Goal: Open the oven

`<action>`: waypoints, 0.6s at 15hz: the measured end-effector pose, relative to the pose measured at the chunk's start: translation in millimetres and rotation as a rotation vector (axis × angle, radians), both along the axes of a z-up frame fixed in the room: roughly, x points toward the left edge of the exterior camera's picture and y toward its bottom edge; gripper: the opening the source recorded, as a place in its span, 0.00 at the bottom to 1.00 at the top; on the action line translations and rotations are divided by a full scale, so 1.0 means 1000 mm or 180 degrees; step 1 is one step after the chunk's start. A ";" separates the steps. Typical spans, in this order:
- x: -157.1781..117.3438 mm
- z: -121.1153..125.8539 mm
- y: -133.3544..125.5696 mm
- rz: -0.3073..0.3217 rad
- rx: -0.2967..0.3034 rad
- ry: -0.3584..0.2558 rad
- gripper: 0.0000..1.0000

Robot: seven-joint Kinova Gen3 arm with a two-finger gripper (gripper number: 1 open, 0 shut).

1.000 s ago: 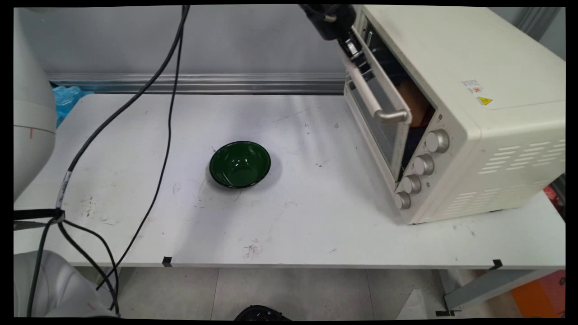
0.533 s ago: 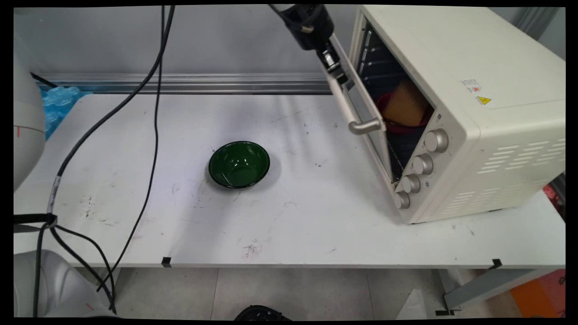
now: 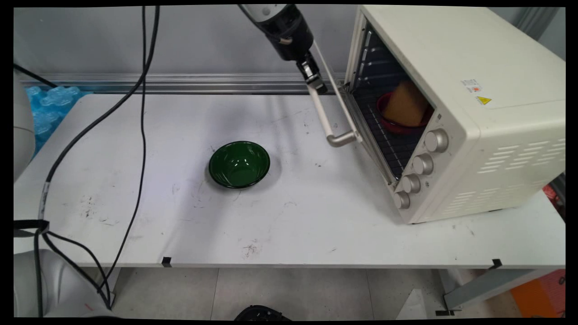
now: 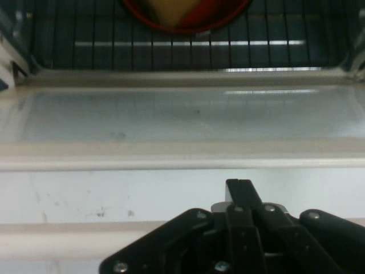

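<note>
Cream oven door (image 3: 356,119) half-lowered (fingers (image 3: 316,84) seemingly closed against its handle (image 3: 326,115)).

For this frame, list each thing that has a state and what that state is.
Oven door: partly open, tilted outward.
Door handle: not gripped by the hand.
Hand: shut, empty, at the door handle.
Red dish: on the oven rack, holding a tan block.
Green bowl: upright, empty, on the table.
</note>
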State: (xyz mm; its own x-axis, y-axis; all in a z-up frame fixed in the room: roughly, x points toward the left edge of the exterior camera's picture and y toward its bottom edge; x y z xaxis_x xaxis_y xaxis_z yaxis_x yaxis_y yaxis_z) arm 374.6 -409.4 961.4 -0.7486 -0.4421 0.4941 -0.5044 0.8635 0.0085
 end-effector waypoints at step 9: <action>0.022 -0.030 0.018 -0.0048 -0.0008 -0.0025 0.00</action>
